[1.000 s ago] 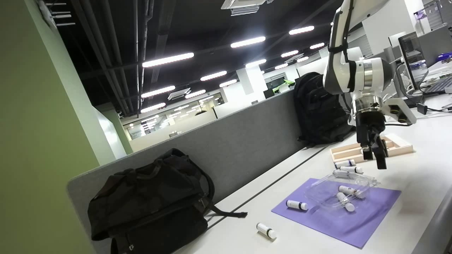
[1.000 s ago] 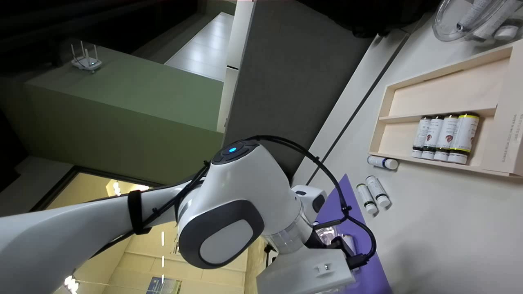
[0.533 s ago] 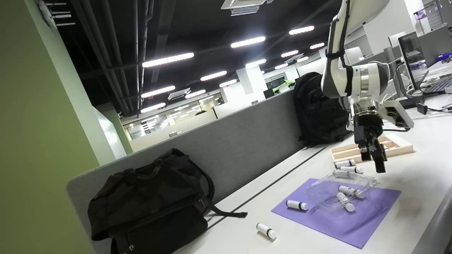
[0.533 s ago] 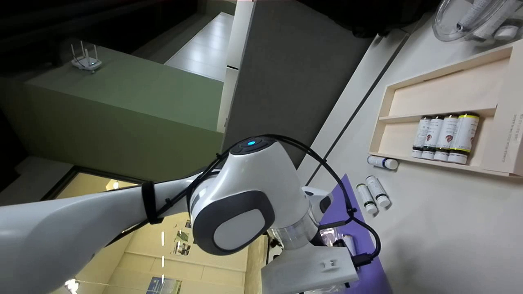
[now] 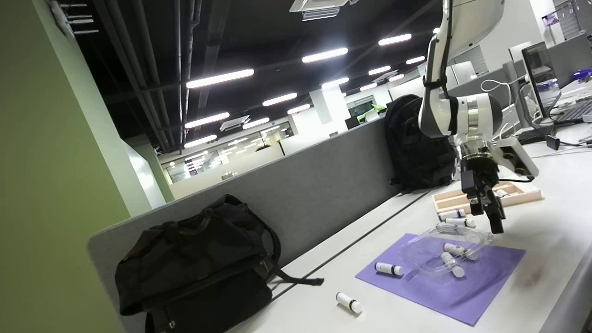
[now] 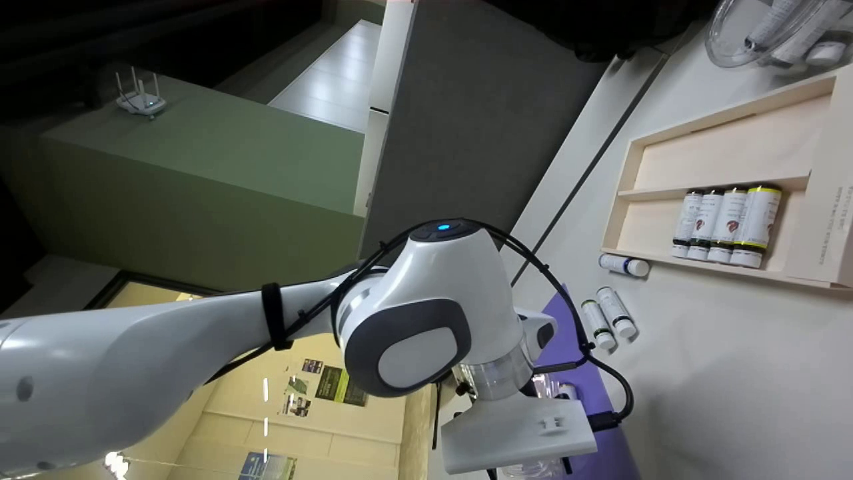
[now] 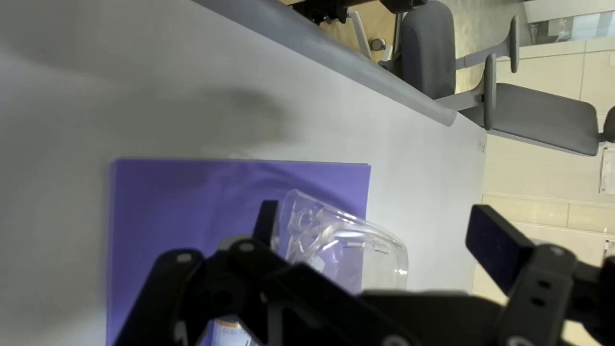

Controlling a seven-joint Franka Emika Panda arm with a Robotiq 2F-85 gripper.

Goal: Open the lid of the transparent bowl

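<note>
The transparent bowl sits on a purple sheet in an exterior view, with white bottles showing through it. I cannot tell its clear lid apart from the bowl. In the wrist view, a clear corner and rim of the bowl show between the fingers, nearer the left finger. My gripper is open and holds nothing. In an exterior view, the gripper points down above the bowl's rim on its table-edge side. In an exterior view, the arm hides most of the bowl.
A wooden tray with several bottles stands beyond the sheet. Loose bottles lie between them. Another bottle lies on the white table. Black backpacks stand by a grey partition. The table edge shows in the wrist view.
The gripper has moved down toward the bowl, slightly leftward in an exterior view. The arm has shifted rightward in an exterior view. The bowl and bottles have not moved.
</note>
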